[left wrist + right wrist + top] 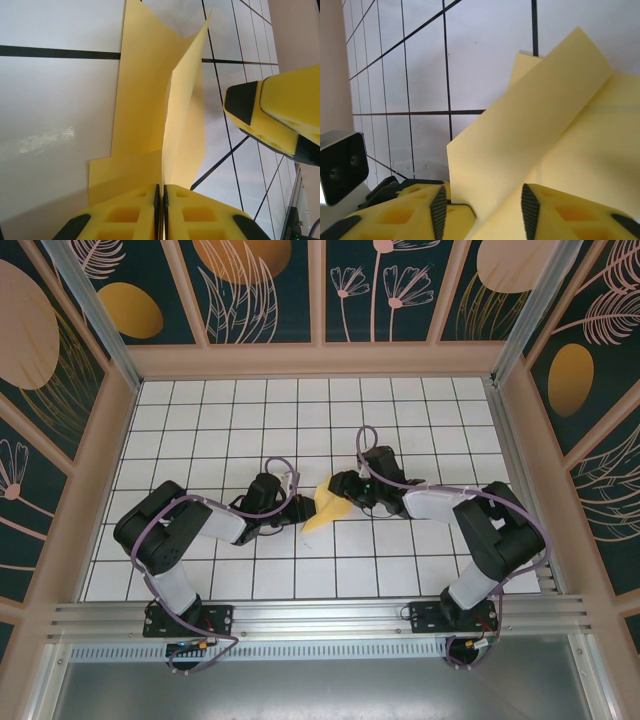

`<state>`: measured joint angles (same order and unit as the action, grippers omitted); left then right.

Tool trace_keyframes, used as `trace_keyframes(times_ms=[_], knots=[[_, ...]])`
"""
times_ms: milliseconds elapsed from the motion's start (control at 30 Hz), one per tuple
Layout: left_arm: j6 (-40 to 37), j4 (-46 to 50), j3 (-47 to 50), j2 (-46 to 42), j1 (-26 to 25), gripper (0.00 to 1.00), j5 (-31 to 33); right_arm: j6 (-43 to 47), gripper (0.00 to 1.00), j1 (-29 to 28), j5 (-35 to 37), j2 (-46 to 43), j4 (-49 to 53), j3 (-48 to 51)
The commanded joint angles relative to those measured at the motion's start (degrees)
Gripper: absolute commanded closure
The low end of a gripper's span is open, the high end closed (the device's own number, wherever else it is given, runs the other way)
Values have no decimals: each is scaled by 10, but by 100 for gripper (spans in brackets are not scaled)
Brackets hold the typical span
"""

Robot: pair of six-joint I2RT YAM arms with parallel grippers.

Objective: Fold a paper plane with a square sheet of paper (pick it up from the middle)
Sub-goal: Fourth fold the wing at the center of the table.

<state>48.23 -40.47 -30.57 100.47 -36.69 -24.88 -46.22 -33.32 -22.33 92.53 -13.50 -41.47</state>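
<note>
White grid-tiled table (370, 575), dark floral wall panels (260, 290)

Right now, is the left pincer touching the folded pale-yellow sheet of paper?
Touching. In the left wrist view the left pincer is shut, and the folded pale-yellow sheet of paper rises out of the seam between its two halves.

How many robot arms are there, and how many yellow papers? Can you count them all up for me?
Black robot arms: 2 (left arm, right arm)
Pale-yellow creased sheet of paper: 1
Total: 3
</note>
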Motion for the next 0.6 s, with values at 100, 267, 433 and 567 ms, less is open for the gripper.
trace_keyframes(times_ms=[100,267,433,567], knots=[[-7,-19,-10,-9,-1,86,-1,8,65,-8,32,-2,84,0],[-9,-27,-12,-9,-6,86,-9,6,68,-8,33,23,96,-5],[-16,-43,-9,-14,-14,86,-24,8,69,-9,41,48,114,-18],[-24,-46,-9,-16,-19,86,-29,7,69,-9,40,66,120,-24]])
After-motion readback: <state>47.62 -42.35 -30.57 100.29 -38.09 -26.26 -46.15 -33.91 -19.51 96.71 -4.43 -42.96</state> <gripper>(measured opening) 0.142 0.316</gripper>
